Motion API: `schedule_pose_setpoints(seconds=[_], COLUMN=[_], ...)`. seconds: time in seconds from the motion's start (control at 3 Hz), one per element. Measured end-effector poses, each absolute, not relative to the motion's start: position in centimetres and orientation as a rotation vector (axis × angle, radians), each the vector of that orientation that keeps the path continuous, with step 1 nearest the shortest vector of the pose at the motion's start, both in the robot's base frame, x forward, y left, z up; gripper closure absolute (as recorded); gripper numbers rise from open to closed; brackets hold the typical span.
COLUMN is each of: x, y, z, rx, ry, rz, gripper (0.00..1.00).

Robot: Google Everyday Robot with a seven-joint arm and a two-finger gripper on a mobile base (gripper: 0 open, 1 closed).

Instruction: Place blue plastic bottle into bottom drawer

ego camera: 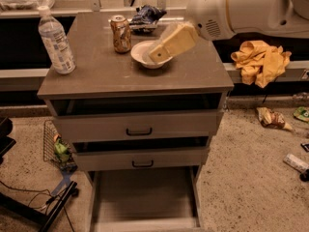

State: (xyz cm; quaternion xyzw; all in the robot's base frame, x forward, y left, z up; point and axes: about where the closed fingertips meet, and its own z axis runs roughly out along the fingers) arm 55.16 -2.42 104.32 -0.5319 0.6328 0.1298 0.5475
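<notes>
Bottle [55, 42] standing upright at the left edge of the cabinet top [96, 76], white cap on, pale label facing us; nothing touches it. Well below it we see the bottom drawer [145, 197] pulled out toward us at floor level, its flat floor bare. Above that drawer sit the middle drawer [140, 157] and the top drawer [140, 124], each with a black handle and each slightly ajar, a dark gap showing over its front.

On the cabinet top, well to the right of the bottle, we find a brown-orange can [120, 34] standing upright, and just beside the can a white bowl [144, 58]. Behind them lies a crumpled dark snack bag [147, 16]. The gripper [161, 52] hangs tilted over the bowl's right side, its tan tip pointing down to the left, well apart from the bottle and carrying nothing we can make out; whether it is released or clenched we cannot tell. Its white arm [241, 8] reaches in from the upper right.

Further out, a yellow cloth [260, 62] is draped on the ledge to the right, a wrapper [273, 119] lies on the floor, and a wire basket [53, 146] sits left of the cabinet.
</notes>
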Motion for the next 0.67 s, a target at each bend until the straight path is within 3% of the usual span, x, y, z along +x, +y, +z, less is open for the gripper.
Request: schedule_pose_setpoints(seconds=[0.67], x=[56.5], y=[-0.8], z=[104.7], rx=[-1.238], ry=[1.483], rz=[0.336], gripper=[0.0])
